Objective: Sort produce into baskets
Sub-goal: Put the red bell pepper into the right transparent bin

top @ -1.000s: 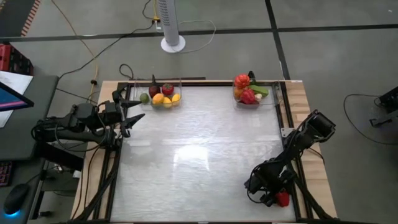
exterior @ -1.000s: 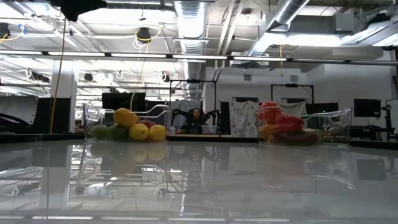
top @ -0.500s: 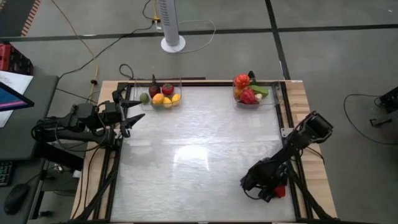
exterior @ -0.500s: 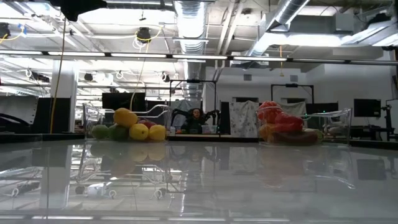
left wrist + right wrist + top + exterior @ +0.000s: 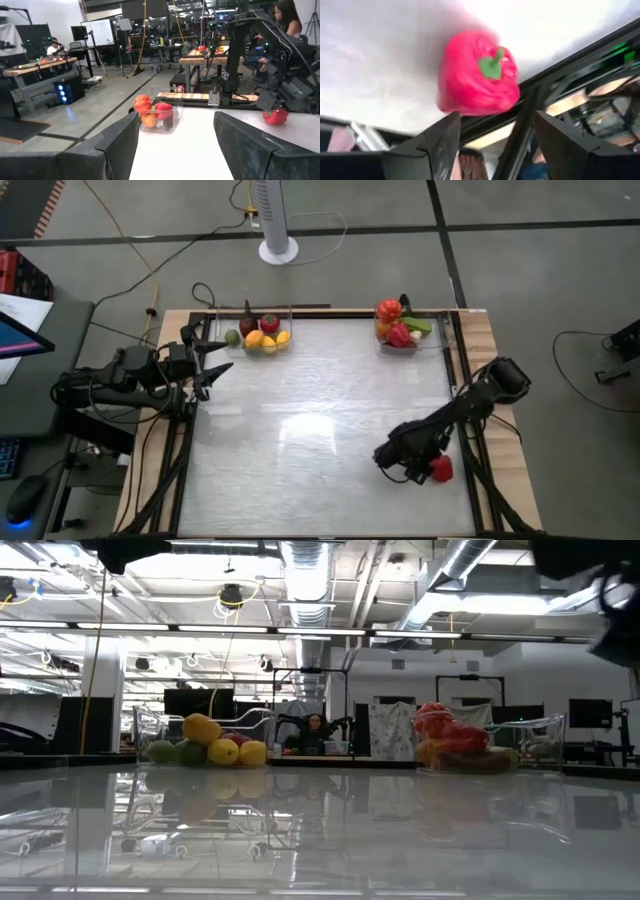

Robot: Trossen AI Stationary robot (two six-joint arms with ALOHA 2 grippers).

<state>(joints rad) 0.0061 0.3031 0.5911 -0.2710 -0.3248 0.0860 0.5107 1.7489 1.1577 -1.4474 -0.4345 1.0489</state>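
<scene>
A red pepper with a green stem lies on the white table near its right rail, and it also shows in the high view and the left wrist view. My right gripper is open and points at it, fingertips just short of it. My left gripper waits open at the table's left edge. Two clear baskets stand at the far edge. The left basket holds lemons, a lime and dark fruit. The right basket holds red peppers, a tomato and a cucumber. My right gripper stands open with the red pepper's near edge right beside one fingertip. I cannot tell whether that finger touches the pepper. The pepper lies on the table, stem toward the camera.
Black frame rails and the wooden border run along the table's right side, just beyond the pepper. The wide white middle of the table is bare. A standing fan's base is on the floor behind the table.
My right gripper has gone from the near right corner toward the far edge and a little to the left. The red pepper has shifted the same way along the table, keeping its place beside the gripper. The right arm now shows at the low view's upper right.
</scene>
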